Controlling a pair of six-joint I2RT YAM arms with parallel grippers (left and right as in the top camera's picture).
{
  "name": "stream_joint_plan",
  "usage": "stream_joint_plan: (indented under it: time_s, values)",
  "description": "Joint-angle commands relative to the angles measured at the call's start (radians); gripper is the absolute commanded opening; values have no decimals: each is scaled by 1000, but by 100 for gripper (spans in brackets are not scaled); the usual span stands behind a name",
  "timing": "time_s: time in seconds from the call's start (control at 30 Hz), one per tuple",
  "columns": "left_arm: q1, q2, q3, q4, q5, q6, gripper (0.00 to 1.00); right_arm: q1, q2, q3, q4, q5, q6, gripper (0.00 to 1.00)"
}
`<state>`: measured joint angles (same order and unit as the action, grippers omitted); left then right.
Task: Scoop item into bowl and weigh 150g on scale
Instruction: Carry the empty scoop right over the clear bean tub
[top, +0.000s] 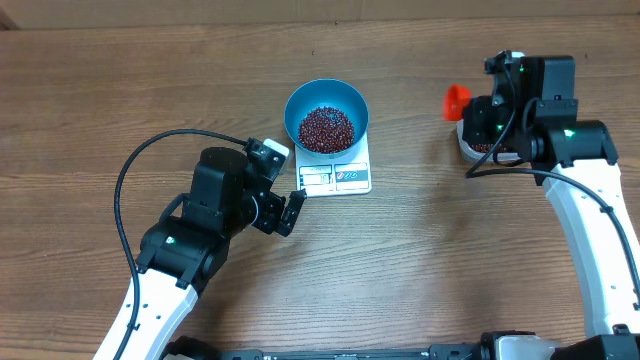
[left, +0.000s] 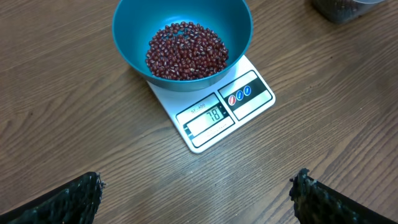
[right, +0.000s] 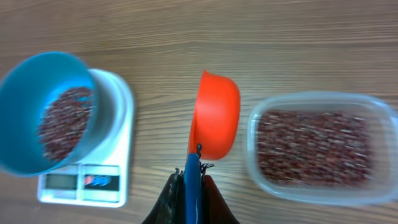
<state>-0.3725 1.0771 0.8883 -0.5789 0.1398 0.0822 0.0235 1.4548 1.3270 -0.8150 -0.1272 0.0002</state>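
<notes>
From above, you see the blue bowl (top: 296, 98) sitting on the white scale (top: 336, 178) near the middle of the table (top: 420, 270), with a pile of dark red beans (top: 327, 128) in its bottom. Your left gripper (top: 288, 190) sits just beside the scale's front left corner, touching nothing, with its fingers spread wide. On the far right, your right gripper (top: 488, 118) is mostly hidden under its own arm. The red scoop (top: 457, 100) sticks out to its left, and a sliver of the clear tub (top: 478, 150) shows beneath the arm. From the left wrist, you look straight at the bowl (left: 130, 37) and its beans (left: 186, 51), which cover the bottom but sit well below the rim. The scale's (left: 249, 99) display faces you and seems to read 78. The two dark fingertips (left: 68, 202) stand far apart at the bottom corners, with bare wood between them. From the right wrist, your gripper (right: 194, 186) is clamped tight on the scoop's blue handle. The orange-red cup (right: 216, 115) hangs over bare table between the scale (right: 115, 118) on the left and the tub (right: 311, 98) on the right. You cannot tell whether the cup holds any beans. The tub is full of beans, and the bowl (right: 18, 93) shows its own pile at the left edge.
</notes>
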Motion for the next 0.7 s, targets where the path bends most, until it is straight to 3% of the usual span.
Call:
stream_joint_plan:
  time_s: [0.0, 0.33, 0.67]
  values:
    - [4, -17, -3, 3, 14, 19, 100, -28, -18, 16, 2, 191, 3, 4]
    - [4, -17, -3, 3, 14, 19, 100, -162, 16, 16, 9, 229, -8, 4]
    - [4, -17, -3, 3, 14, 19, 100, -172, 150, 16, 37, 170, -55, 4]
